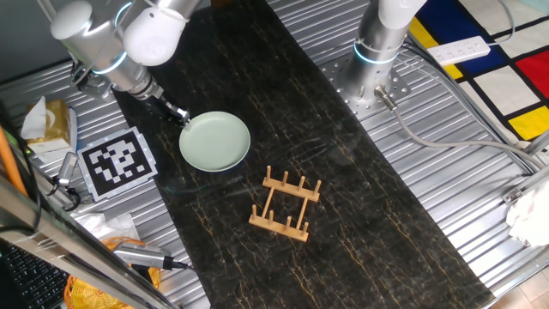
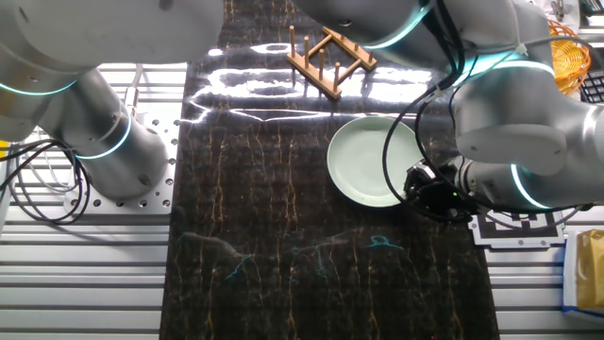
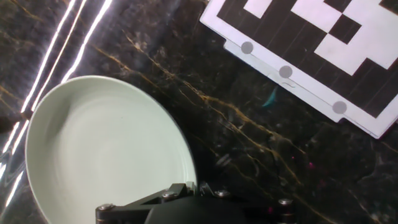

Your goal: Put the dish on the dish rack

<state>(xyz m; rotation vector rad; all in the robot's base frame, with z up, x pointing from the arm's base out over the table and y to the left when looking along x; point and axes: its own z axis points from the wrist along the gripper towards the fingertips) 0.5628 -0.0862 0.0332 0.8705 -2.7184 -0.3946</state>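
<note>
The pale mint-green dish (image 1: 214,141) lies flat on the dark marble table strip; it also shows in the other fixed view (image 2: 370,161) and in the hand view (image 3: 99,149). My gripper (image 1: 179,116) is at the dish's rim on the side near the marker board. In the hand view the two fingertips (image 3: 177,190) stand close together with the rim between them, so the gripper (image 3: 191,186) is shut on the dish's edge. The light-wood dish rack (image 1: 286,203) with upright pegs stands apart from the dish, and shows empty in the other fixed view (image 2: 328,55).
A black-and-white marker board (image 1: 117,162) lies beside the gripper, also in the hand view (image 3: 317,56). A second arm's base (image 1: 374,60) stands on the far side. Tissue box, cables and tools lie at the left edge (image 1: 51,124).
</note>
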